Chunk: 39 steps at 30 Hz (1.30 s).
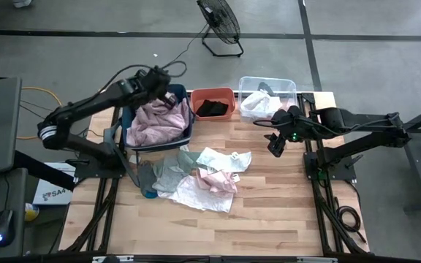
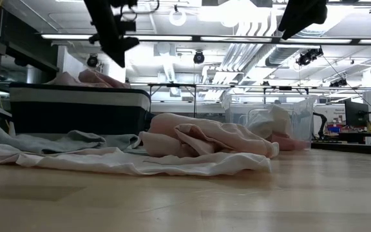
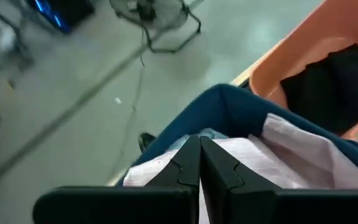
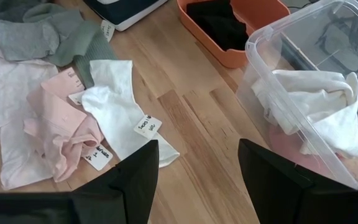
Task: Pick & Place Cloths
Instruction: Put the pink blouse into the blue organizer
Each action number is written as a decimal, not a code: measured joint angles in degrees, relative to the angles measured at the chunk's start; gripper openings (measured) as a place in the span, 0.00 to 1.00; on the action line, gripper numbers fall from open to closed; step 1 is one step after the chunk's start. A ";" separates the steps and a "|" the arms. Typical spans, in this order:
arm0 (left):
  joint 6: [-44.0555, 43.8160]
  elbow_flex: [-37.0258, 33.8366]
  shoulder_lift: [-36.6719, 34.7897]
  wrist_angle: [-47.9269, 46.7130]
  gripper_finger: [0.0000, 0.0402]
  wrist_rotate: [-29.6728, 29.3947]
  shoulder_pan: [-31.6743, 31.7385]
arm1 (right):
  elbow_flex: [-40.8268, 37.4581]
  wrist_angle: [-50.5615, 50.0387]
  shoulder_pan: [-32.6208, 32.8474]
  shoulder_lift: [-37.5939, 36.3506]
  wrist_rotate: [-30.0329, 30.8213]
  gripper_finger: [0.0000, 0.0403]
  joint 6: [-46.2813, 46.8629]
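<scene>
Left gripper (image 1: 168,93) hangs over the far edge of the blue bin (image 1: 186,136), fingers (image 3: 188,163) pressed together with nothing between them, above the large pale pink cloth (image 1: 156,121) heaped inside. Right gripper (image 1: 276,145) hovers over bare table (image 1: 269,212) near the clear bin (image 1: 292,86), fingers (image 4: 132,177) parted, empty. 3 bins along the far side: blue, orange (image 1: 229,93) holding 1 black cloth (image 1: 212,107), clear holding white, pink and dark grey cloths. Mid-table, a loose pile: white (image 1: 221,158), grey-green (image 1: 168,171), coral pink (image 1: 221,180) pieces.
</scene>
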 joint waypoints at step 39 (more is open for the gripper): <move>-5.41 -18.53 7.81 -4.18 0.00 16.76 6.55 | 0.00 -0.10 0.00 0.00 -0.13 0.53 -0.13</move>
